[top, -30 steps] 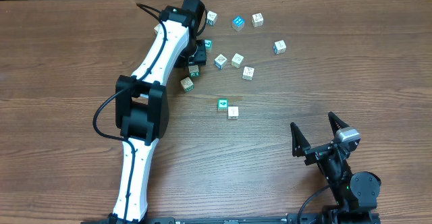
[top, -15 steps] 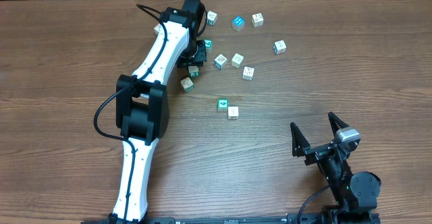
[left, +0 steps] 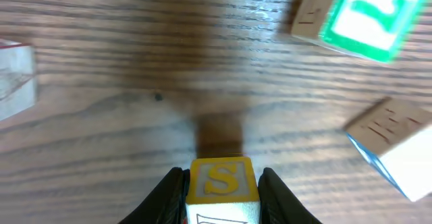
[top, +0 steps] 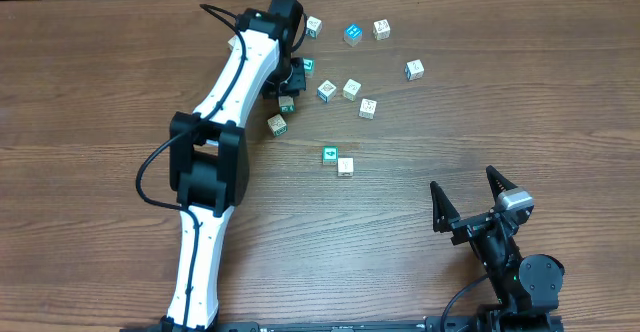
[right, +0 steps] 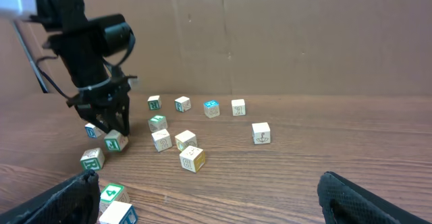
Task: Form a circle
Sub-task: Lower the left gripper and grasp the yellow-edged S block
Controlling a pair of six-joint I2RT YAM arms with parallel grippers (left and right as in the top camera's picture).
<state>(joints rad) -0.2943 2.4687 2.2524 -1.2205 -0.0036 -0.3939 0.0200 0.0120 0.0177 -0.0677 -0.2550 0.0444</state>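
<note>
The small lettered cubes of the circle lie in a loose, uneven scatter [top: 352,89] at the table's far middle, apart from one another. My left gripper [top: 288,84] reaches into the scatter's left side. In the left wrist view it [left: 221,187] is closing on a cube with a yellow S face [left: 221,179], a black finger [left: 169,191] on each side. A green-faced cube [left: 361,18] and a blue-edged one [left: 391,146] lie just ahead on the right. My right gripper [top: 462,180] stands open over the near right of the table, holding nothing.
A teal cube [top: 330,154] and a pale cube [top: 345,167] sit together nearer the front, and a pale cube [top: 277,124] lies beside the left arm [top: 240,72]. A cardboard wall [right: 283,35] stands behind the table.
The left gripper's jaws are closing onto the S cube. The arm has hardly shifted, and the right arm and the other cubes have not moved.
</note>
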